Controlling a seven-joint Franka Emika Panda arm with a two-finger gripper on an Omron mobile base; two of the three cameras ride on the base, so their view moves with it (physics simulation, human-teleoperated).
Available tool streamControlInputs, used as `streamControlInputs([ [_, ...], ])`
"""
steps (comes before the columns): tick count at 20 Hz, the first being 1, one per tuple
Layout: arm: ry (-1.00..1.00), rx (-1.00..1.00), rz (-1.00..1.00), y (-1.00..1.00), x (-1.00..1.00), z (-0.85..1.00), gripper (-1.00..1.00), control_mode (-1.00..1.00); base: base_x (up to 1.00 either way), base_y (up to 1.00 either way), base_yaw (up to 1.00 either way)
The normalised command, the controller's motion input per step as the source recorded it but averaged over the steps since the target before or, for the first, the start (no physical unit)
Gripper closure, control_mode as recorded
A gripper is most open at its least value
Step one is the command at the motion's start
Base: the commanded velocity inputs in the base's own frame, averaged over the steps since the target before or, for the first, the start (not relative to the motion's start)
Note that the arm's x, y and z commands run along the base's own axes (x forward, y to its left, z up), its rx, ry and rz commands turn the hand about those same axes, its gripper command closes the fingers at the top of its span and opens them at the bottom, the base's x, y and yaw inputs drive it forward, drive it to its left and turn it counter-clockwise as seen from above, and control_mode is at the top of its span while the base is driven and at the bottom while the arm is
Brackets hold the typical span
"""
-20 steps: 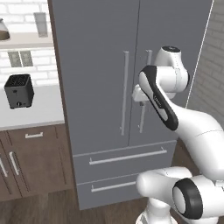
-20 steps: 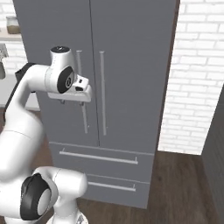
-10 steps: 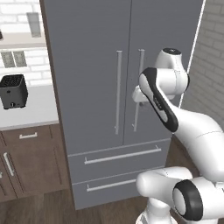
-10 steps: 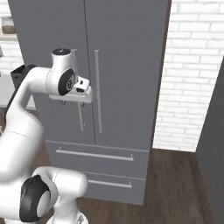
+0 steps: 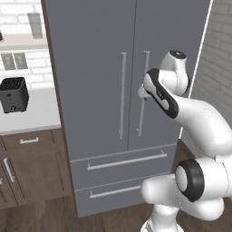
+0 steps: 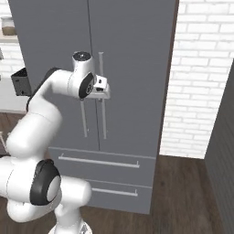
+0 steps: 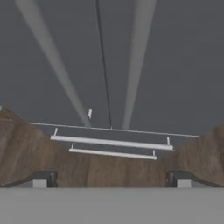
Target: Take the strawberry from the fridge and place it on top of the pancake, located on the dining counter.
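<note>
The grey fridge (image 5: 90, 68) stands shut, both upper doors closed, with two drawers (image 5: 122, 161) below. My gripper (image 6: 106, 93) hovers just in front of the right door's long silver handle (image 5: 143, 104), about halfway up it. The hand view looks down the fridge front (image 7: 175, 65). There the gripper (image 7: 111, 178) is open, its dark fingertips (image 7: 41, 178) spread wide with nothing between them. The strawberry is hidden behind the closed doors. The pancake and the dining counter are out of view.
Left of the fridge, a black toaster (image 5: 13, 94) sits on a white worktop (image 5: 36, 118) above brown cabinets (image 5: 31, 163). A white brick wall (image 6: 201, 77) stands right of the fridge, and a dark wall (image 6: 225, 151) lies at the far right. The floor (image 6: 183, 192) is dark wood.
The whole picture has shifted, so the base has driven; the toaster now sits further left in the left base view. The gripper stays by the handles, still open.
</note>
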Motion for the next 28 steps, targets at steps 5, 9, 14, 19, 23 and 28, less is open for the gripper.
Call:
streamControlInputs([
  [5,-0.36,-0.04,0.00,-0.07,0.84,-0.01,-1.00,-1.00,0.00,0.00,0.00],
  [9,-0.04,0.00,-0.13,-0.06,0.75,0.00,-1.00,-1.00,0.00,0.00,0.00],
  [14,0.01,0.01,-0.11,-0.09,0.88,0.00,-1.00,-1.00,0.00,0.00,0.00],
  [19,0.00,0.00,0.00,-0.01,0.58,-0.08,-1.00,-1.00,0.00,0.00,0.00],
  [23,0.00,0.00,0.00,-0.07,0.51,-0.06,-1.00,-1.00,0.00,0.00,0.00],
  [28,-0.05,0.00,0.00,-0.08,0.41,-0.06,1.00,-1.00,0.00,0.00,0.00],
])
